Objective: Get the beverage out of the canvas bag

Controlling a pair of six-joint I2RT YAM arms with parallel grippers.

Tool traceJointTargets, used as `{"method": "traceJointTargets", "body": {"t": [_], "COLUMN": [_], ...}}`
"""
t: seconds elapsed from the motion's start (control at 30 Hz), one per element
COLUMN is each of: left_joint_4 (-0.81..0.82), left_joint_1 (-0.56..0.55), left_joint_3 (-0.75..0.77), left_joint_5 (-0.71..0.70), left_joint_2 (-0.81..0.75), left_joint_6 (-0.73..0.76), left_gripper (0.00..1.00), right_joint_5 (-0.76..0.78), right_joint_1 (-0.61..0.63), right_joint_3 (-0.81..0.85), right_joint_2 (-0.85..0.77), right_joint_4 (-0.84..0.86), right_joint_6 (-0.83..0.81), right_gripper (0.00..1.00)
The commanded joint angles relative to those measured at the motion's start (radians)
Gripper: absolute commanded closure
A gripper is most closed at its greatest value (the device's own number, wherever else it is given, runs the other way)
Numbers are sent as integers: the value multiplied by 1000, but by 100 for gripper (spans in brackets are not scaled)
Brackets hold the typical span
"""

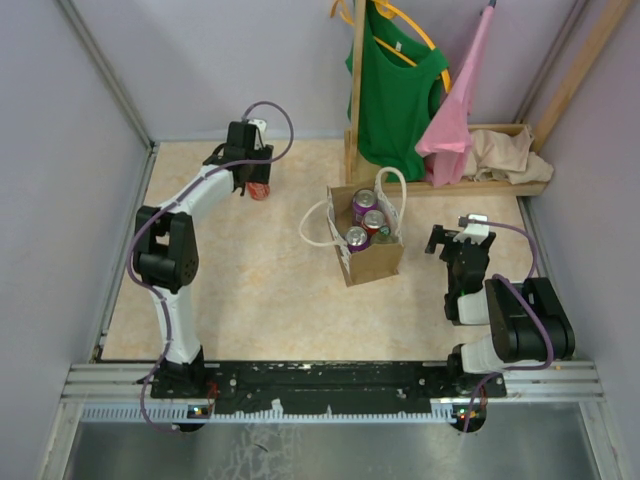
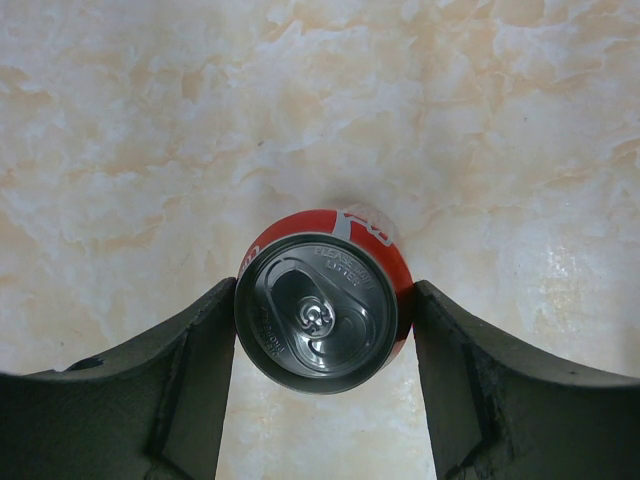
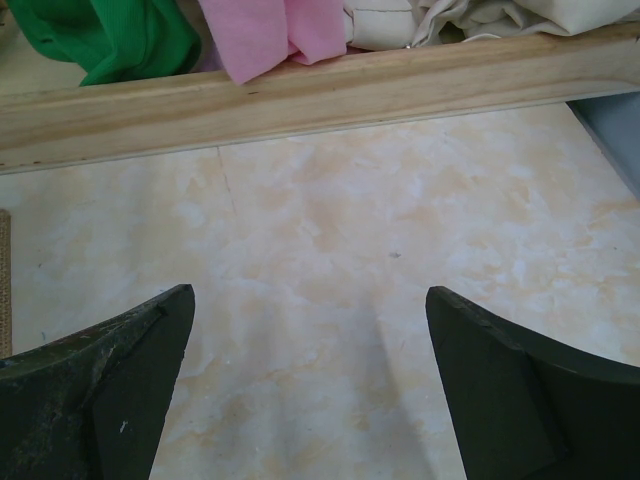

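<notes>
A red beverage can (image 2: pixel 318 318) stands top-up between the fingers of my left gripper (image 2: pixel 322 300), and both pads press against its sides. In the top view that can (image 1: pixel 260 190) is left of the table's middle, well away from the canvas bag (image 1: pixel 375 262). I cannot tell whether it rests on the table or hangs just above it. The tan bag stands upright in the middle with white rope handles (image 1: pixel 393 190) and other cans (image 1: pixel 364 205) inside. To the right of the bag, my right gripper (image 1: pixel 452 240) is open (image 3: pixel 310 295) over bare table.
A wooden rack (image 1: pixel 357 90) at the back holds a green shirt (image 1: pixel 398 85) and a pink garment (image 1: pixel 460 110). A beige cloth heap (image 1: pixel 510 155) lies on its base rail (image 3: pixel 300 95). Grey walls close in both sides.
</notes>
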Motion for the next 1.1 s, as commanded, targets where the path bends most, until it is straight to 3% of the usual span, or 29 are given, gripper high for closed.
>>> {"method": "traceJointTargets", "body": {"t": [0.0,0.57,0.63,0.7,0.8,1.07], "left_joint_4": [50,-42,-51,-54,-59,-53], "left_joint_1": [6,15,16,16,15,16], "left_joint_3": [67,10,9,5,5,13], "left_joint_5": [-15,-51,-53,-52,-49,-50], "left_joint_2": [-14,-35,-31,-31,-33,-41], "left_joint_6": [-10,21,20,19,19,22], "left_gripper": [100,100,89,61,28,1], "right_joint_5": [-1,-1,0,0,1,0], "right_joint_1": [-2,-2,-2,-2,-2,-2], "right_joint_3": [21,21,21,21,21,21], "right_joint_2": [1,0,1,1,1,1], "right_joint_4": [43,43,43,44,43,43], "right_joint_6": [9,9,8,8,9,9], "right_gripper": [1,1,1,1,1,1]}}
